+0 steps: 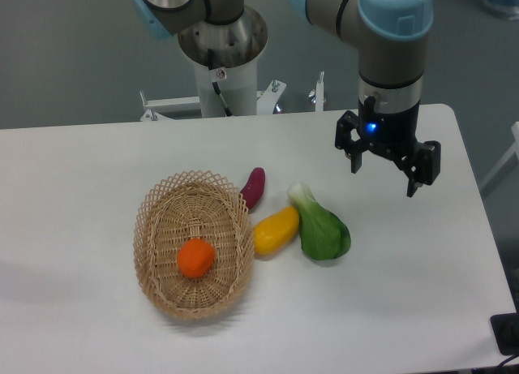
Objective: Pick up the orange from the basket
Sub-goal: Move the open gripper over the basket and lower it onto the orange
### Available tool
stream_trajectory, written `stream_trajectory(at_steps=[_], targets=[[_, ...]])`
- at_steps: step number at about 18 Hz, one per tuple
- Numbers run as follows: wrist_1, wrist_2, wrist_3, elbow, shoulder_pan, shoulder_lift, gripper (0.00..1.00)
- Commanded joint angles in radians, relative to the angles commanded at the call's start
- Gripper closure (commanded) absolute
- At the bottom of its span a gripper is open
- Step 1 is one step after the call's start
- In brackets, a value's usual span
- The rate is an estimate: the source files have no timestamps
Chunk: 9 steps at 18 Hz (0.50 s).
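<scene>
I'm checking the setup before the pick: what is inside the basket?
Only the orange lies inside the basket, on its woven bottom. The spot under the orange is covered. The yellow fruit lies outside, against the rim.

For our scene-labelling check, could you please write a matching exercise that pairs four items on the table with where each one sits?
Things:
1. orange
2. purple vegetable
3. yellow fruit
4. green vegetable

Places:
A. between the basket and the green vegetable
B. inside the basket
C. nearest the open gripper, on the right of the row
D. against the basket's far rim, behind the yellow fruit

Pairs: 1-B, 2-D, 3-A, 4-C
</scene>
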Motion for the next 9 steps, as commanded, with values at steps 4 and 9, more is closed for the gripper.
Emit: stream_trajectory(at_steps=[4, 9], targets=[[0.032, 0.002, -0.002, -0.009, -0.009, -0.008, 0.0], [0.109, -0.021, -0.134, -0.064, -0.023, -0.006, 0.0]])
